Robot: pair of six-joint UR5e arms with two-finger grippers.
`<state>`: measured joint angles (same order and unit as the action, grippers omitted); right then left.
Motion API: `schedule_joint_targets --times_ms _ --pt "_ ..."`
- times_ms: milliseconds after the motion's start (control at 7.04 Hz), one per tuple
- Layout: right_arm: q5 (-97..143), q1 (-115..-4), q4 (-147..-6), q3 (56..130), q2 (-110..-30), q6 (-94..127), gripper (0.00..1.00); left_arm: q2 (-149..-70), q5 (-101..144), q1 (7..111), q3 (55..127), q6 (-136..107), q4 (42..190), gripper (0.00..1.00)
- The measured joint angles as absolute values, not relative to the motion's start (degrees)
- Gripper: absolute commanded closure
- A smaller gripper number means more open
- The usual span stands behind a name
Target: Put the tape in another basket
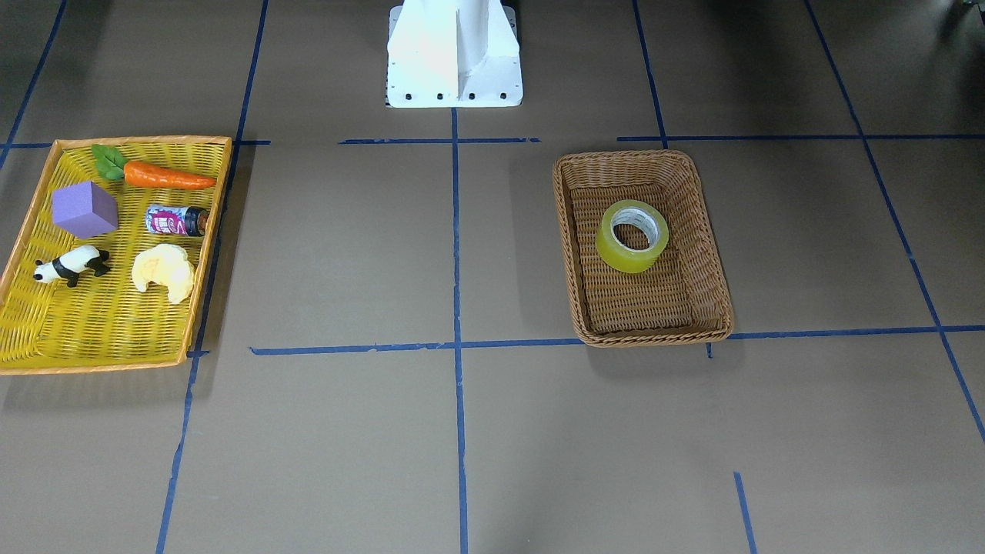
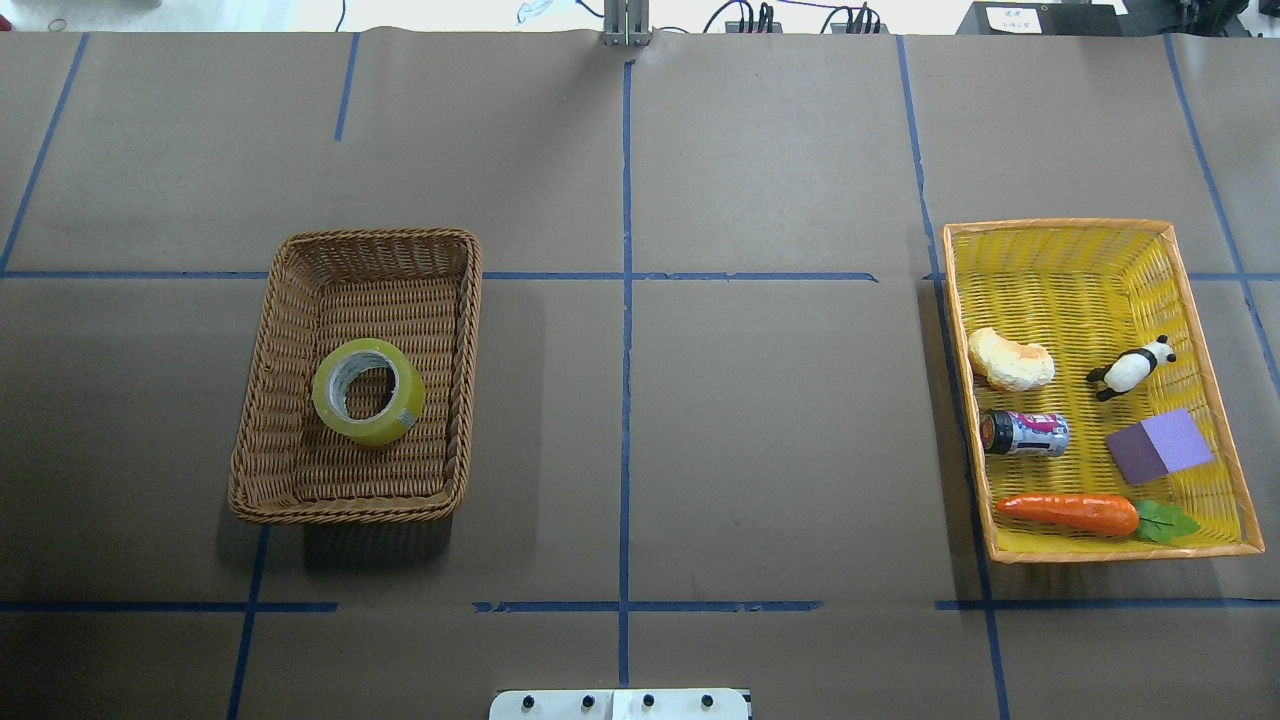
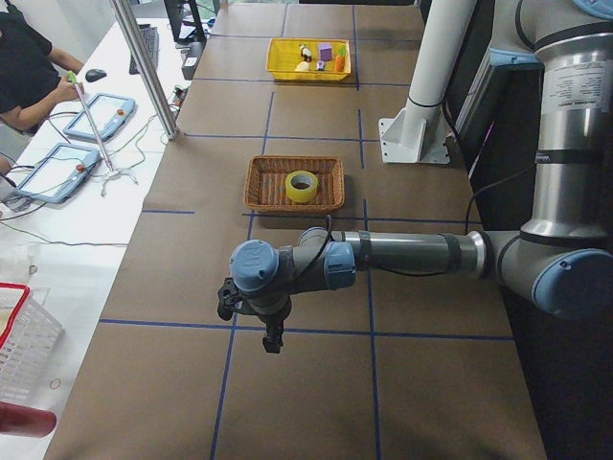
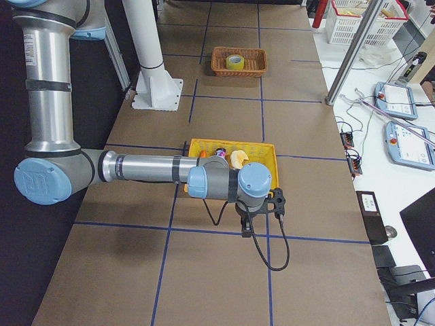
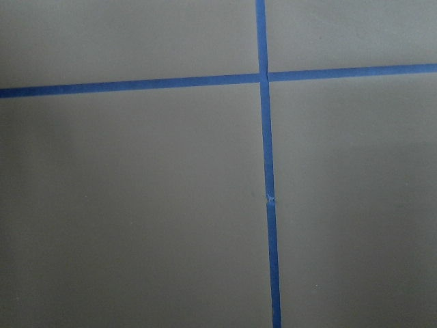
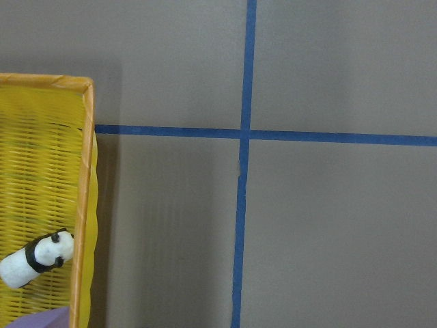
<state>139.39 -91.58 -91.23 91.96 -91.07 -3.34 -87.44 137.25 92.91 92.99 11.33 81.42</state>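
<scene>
The tape (image 2: 368, 391) is a yellow-green roll lying flat inside the brown wicker basket (image 2: 464, 380) on the table's left half; it also shows in the front view as the tape (image 1: 632, 236) in the basket (image 1: 708, 246). My left gripper (image 3: 271, 340) hangs over bare table well past the basket, toward the table's left end. My right gripper (image 4: 246, 229) hangs just beyond the yellow tray (image 4: 231, 144) at the right end. Both grippers show only in the side views, and both are open. Neither wrist view shows any fingers.
The shallow yellow tray (image 2: 1100, 226) on the right holds a carrot (image 2: 1068, 512), a purple cube (image 2: 1160, 446), a can (image 2: 1026, 433), a panda (image 2: 1130, 368) and a croissant toy (image 2: 1010, 359). The white robot pedestal (image 1: 454, 54) stands at the table's middle. A person (image 3: 24, 67) sits at a side table.
</scene>
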Motion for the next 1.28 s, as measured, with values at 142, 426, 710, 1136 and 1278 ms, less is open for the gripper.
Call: schedule_joint_targets --times_ms 142,426,710,1136,1278 --pt "139.4 -91.6 -91.2 91.9 -91.1 -3.3 0.00 -87.4 137.2 92.9 92.8 11.2 81.5 0.00" --pt "139.4 -91.6 -91.1 91.8 -91.1 -3.3 0.00 -87.4 136.9 92.6 92.2 11.1 81.7 0.00" --pt "139.3 -91.6 -90.9 91.7 -91.1 -3.4 0.00 -87.4 136.8 92.5 92.0 11.1 82.0 0.00" --pt "139.2 -91.6 -90.8 91.6 -91.1 -3.5 0.00 -87.6 136.7 92.5 91.9 11.2 82.1 0.00" --pt "139.1 -91.6 -90.6 91.6 -91.1 -3.6 0.00 -87.7 136.6 92.5 91.9 11.2 82.1 0.00"
